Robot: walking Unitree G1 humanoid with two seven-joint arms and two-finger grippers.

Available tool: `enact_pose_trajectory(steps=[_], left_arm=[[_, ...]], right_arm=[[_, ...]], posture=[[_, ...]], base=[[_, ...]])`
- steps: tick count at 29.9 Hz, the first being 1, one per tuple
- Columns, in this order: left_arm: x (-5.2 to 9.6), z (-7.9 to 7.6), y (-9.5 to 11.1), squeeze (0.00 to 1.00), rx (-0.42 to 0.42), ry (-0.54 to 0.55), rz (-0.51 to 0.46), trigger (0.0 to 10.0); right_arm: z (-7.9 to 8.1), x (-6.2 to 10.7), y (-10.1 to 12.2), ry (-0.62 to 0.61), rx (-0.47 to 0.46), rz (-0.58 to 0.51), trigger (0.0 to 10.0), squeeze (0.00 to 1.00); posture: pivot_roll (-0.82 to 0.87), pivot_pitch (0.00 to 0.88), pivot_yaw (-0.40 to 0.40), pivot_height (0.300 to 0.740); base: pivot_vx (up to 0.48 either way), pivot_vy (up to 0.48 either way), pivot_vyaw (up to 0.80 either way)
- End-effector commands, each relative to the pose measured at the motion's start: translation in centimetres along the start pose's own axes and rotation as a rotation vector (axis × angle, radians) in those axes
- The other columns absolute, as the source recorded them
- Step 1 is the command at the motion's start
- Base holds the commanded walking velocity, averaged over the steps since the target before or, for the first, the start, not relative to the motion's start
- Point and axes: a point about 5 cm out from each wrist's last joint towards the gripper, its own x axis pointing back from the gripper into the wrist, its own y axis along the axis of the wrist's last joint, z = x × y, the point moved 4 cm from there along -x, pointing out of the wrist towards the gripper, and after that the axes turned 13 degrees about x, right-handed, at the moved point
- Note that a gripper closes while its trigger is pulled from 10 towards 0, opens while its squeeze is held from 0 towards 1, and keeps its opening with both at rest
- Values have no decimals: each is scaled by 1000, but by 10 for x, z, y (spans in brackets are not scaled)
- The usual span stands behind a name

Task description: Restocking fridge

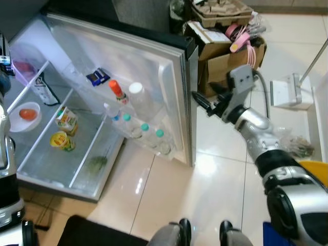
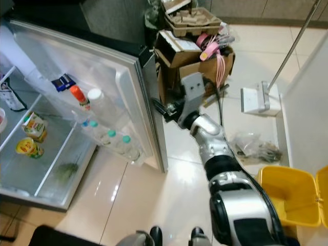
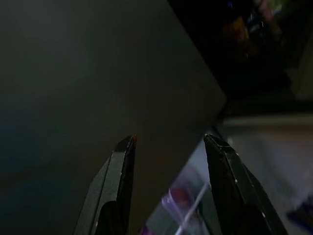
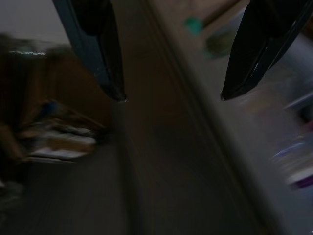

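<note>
Reaching toward the outer edge of the open silver fridge door (image 1: 177,97), my right gripper (image 1: 201,101) has its two long black fingers spread apart with nothing between them. Its wrist camera shows the dark door edge running between the two fingertips (image 4: 113,88), though that picture is blurred; from the head I cannot tell whether a finger touches the door. My left gripper (image 3: 168,142) is also parted and empty, raised near the fridge's top corner in shade, with a dim glimpse of purple shelf contents beyond.

From the head, the door rack holds a red-capped sauce bottle (image 1: 117,90), a clear white-capped bottle (image 1: 141,100), a dark blue packet (image 1: 97,77) and a row of small teal-capped bottles (image 1: 145,134). Inside the fridge on the glass shelves sit a green-and-white juice carton (image 1: 66,121), a round yellow tub (image 1: 61,140) and a white bowl with a tomato (image 1: 26,115).

Just behind my right arm stands a stuffed brown cardboard box (image 2: 197,56); the right eye also takes in a yellow plastic bin (image 2: 289,197) on the tiled floor.
</note>
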Motion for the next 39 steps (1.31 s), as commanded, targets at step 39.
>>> enact_pose_trajectory(steps=[39], left_arm=[[-32,-3,34,0,105,57,-98,10000]], right_arm=[[219,25,123,1001,-412,-541,10000,0]], posture=[[97,345,143,737]], base=[[0,0,0]])
